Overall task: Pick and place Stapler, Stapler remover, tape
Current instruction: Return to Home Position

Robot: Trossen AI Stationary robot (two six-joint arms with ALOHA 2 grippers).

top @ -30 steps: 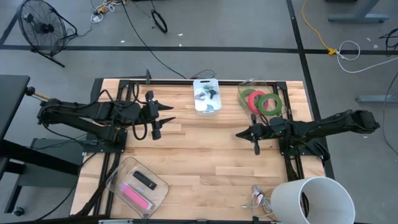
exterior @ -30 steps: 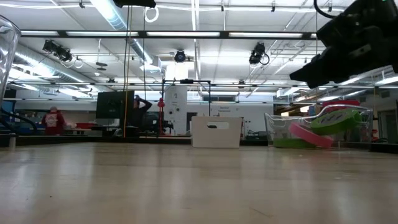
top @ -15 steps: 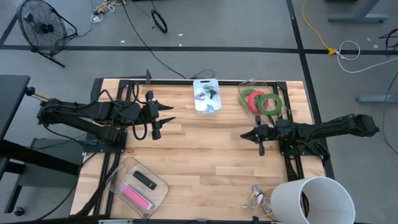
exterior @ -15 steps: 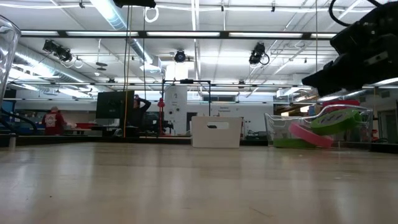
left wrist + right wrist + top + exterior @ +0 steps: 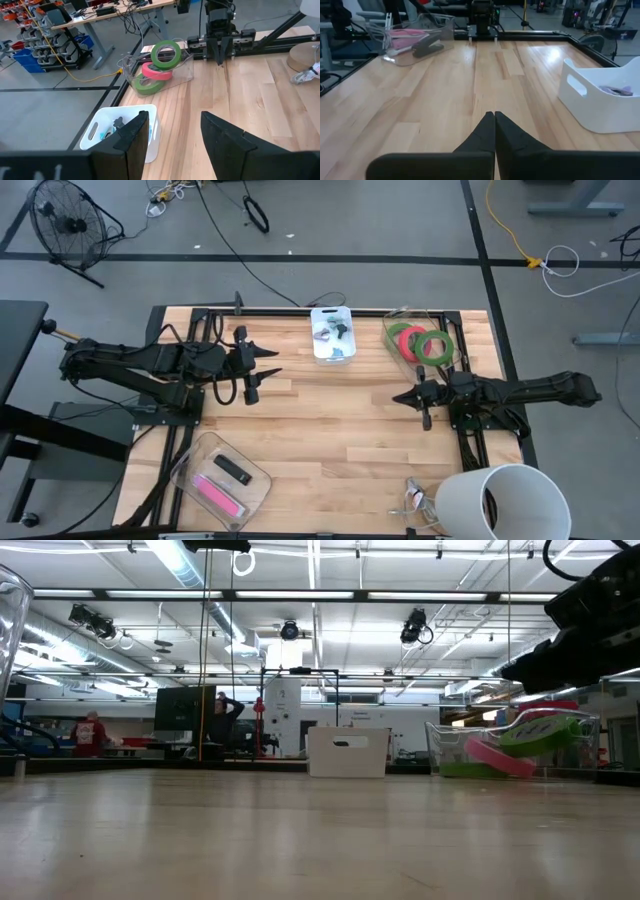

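Two green rolls and one red roll of tape (image 5: 420,342) lie stacked in a clear container at the far right; they also show in the left wrist view (image 5: 160,67). A pink stapler (image 5: 218,495) and a black one (image 5: 232,470) lie in a clear tray at the near left. Small staple removers (image 5: 335,332) lie in a white bin (image 5: 318,350) at the far middle. My left gripper (image 5: 272,362) is open and empty above the table's left part. My right gripper (image 5: 397,398) is shut and empty above the right part, also seen in its wrist view (image 5: 494,120).
A large white bucket (image 5: 505,502) stands at the near right corner, with a bundled white cord (image 5: 415,500) beside it. Bare wood (image 5: 330,420) lies between the two grippers. Black frame rails run along the table's left and right sides.
My right gripper has drawn back toward the table's right edge, staying shut and empty. The tape, staplers and bin have not moved.
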